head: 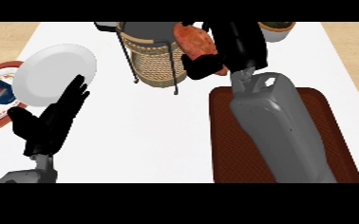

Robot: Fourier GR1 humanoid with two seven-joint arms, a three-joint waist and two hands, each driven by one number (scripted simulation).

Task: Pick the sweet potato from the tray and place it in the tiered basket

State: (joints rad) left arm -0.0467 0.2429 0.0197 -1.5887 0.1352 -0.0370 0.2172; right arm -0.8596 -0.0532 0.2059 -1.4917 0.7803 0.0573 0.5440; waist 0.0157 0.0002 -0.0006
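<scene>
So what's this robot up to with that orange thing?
The robot's right hand is curled round an orange-brown sweet potato and holds it up beside the woven wicker tiered basket on a black wire frame. The dark brown tray lies below its forearm. It has not let go yet. The left hand rests open at the lower left, near a round white plate.

Right hand (210, 61) grips the sweet potato (193, 40) beside the tiered basket (155, 64).
</scene>
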